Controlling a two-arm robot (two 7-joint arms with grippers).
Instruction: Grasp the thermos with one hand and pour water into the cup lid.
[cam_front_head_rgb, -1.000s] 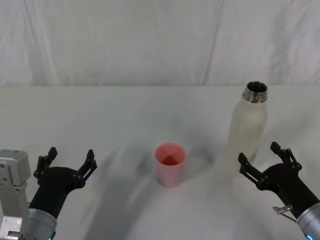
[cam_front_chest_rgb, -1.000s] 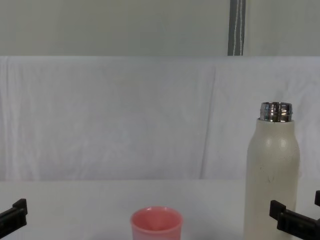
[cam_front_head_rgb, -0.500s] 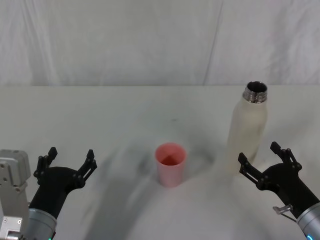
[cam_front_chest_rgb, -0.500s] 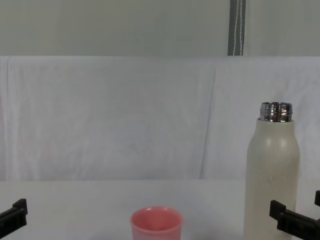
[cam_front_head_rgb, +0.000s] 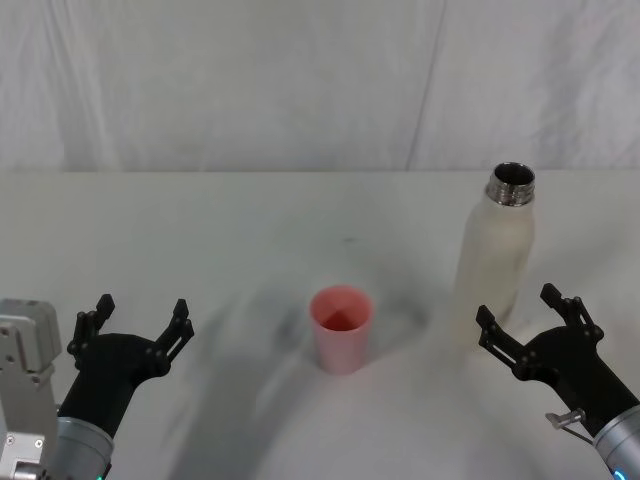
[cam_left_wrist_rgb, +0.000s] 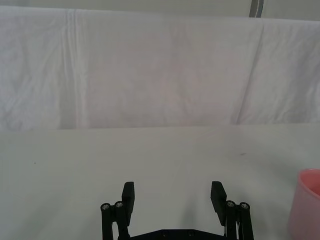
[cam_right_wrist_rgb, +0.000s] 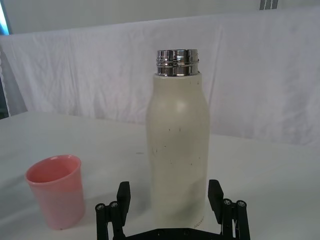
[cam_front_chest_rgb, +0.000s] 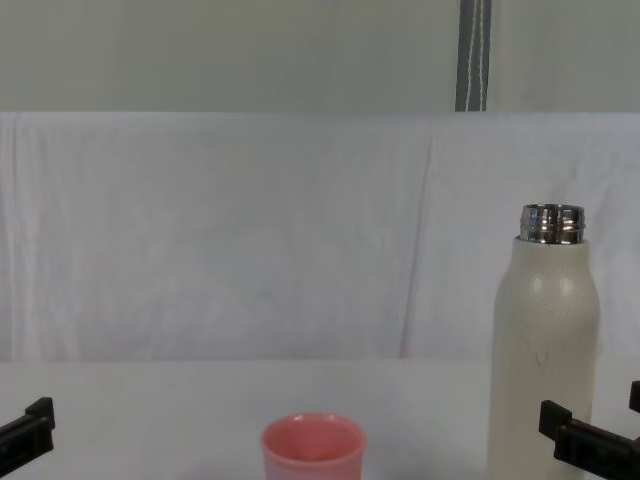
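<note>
The thermos (cam_front_head_rgb: 496, 260) (cam_right_wrist_rgb: 177, 150) (cam_front_chest_rgb: 545, 345) stands upright and uncapped on the right of the table, cream-white with a steel neck. The pink cup lid (cam_front_head_rgb: 341, 328) (cam_right_wrist_rgb: 56, 190) (cam_front_chest_rgb: 312, 448) (cam_left_wrist_rgb: 306, 205) stands upright near the middle, to the thermos's left. My right gripper (cam_front_head_rgb: 525, 312) (cam_right_wrist_rgb: 170, 199) is open just in front of the thermos, its fingers (cam_right_wrist_rgb: 216, 197) level with the bottle's lower body and apart from it. Far to the left of the cup, my left gripper (cam_front_head_rgb: 140, 318) (cam_left_wrist_rgb: 172, 196) hovers open and holds nothing.
A white cloth hangs as a backdrop (cam_front_head_rgb: 300, 80) behind the table. Bare table lies between cup and thermos and all around the left gripper.
</note>
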